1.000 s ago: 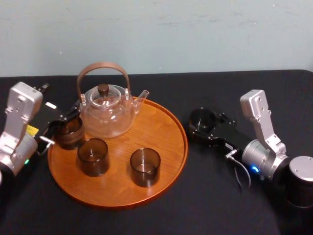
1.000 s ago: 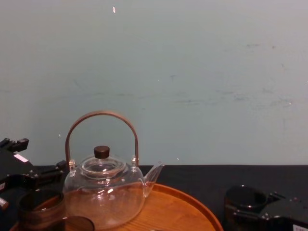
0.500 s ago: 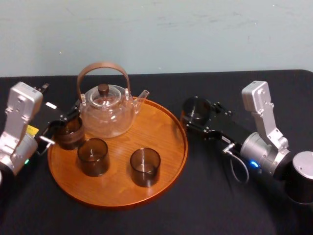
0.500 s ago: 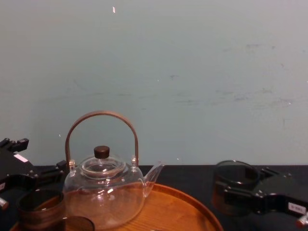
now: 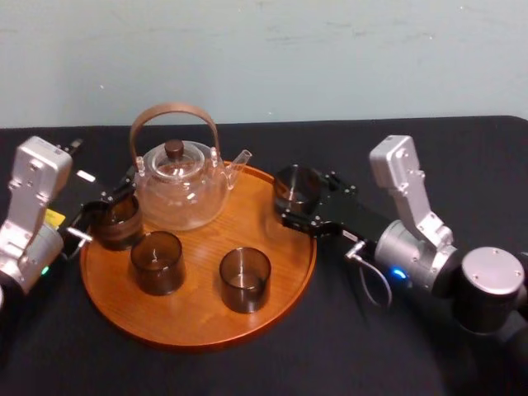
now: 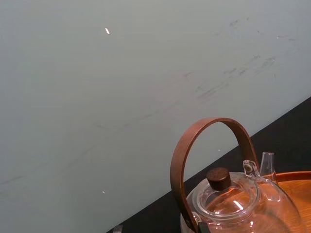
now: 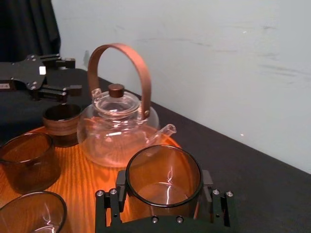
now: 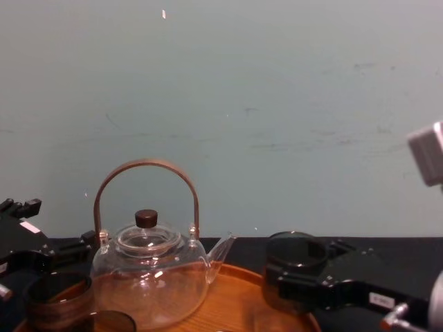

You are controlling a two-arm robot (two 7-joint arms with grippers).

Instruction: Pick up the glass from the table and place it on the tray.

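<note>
**Glass arriving over the tray's right rim**

The right gripper is pinching the glass from both sides and holding it upright, mouth up. The load is now hanging over the far right edge of the tray. A second ago that glass was down on the counter, just to the right of the tray. Since then it has been lifting and travelling left, and now it is crossing the rim.

What matters is where the open wood is lying. From the glass it is running left and toward the near side. The teapot is pointing its spout at the glass from just to the left, so I am judging a straight push left as tight. A set-down near the right rim, or slightly nearer, is looking like the safer option.

Two other glasses are standing on the near half of the tray, well apart from the incoming one. A third is sitting at the left edge.

The left gripper is idling there beside that third glass, jaws spread, and it is not shifting between frames. The right arm is the one doing the placing.
</note>
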